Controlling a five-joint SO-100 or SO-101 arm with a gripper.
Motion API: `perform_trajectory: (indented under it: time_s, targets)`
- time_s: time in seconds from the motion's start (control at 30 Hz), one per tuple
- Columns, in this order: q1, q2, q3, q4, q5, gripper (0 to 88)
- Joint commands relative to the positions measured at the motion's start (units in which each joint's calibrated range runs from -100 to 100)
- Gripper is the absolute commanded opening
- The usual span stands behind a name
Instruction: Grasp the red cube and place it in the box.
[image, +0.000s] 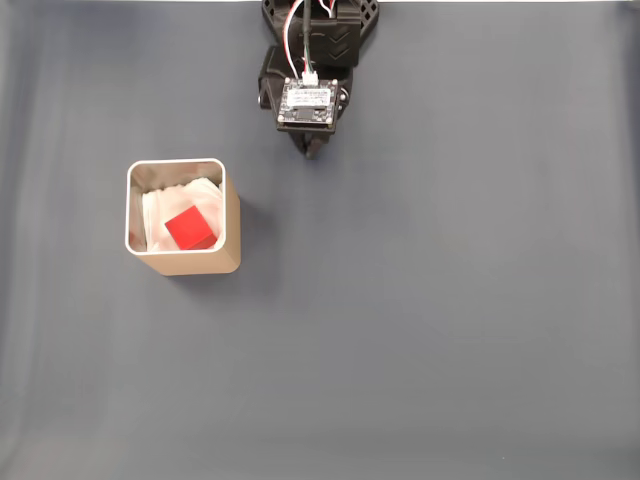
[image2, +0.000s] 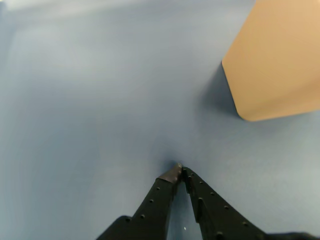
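Observation:
The red cube (image: 191, 229) lies inside the box (image: 228, 222), on white padding, seen from above in the fixed view. The box is tan with a pale metallic rim and stands left of centre on the mat. My gripper (image: 312, 150) is folded back near the arm's base at the top, well away from the box. In the wrist view the gripper (image2: 179, 171) is shut with its black tips touching and nothing between them, just above the mat. A tan wall of the box (image2: 275, 60) shows at the upper right of that view.
A dark blue-grey mat (image: 450, 320) covers the whole table. The arm's base and a small circuit board (image: 308, 103) sit at the top centre.

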Motion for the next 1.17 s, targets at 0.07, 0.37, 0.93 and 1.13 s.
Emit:
perform_trajectory:
  time_s: [0.07, 0.37, 0.93, 1.13]
  targets:
    - [0.0, -0.6, 0.9, 7.8, -0.3, 0.8]
    - [-0.5, -0.6, 0.9, 11.0, 2.2, 0.8]
    - [-1.5, -0.6, 0.9, 11.0, 2.2, 0.8]
    - [-1.5, -0.6, 0.9, 11.0, 2.2, 0.8]
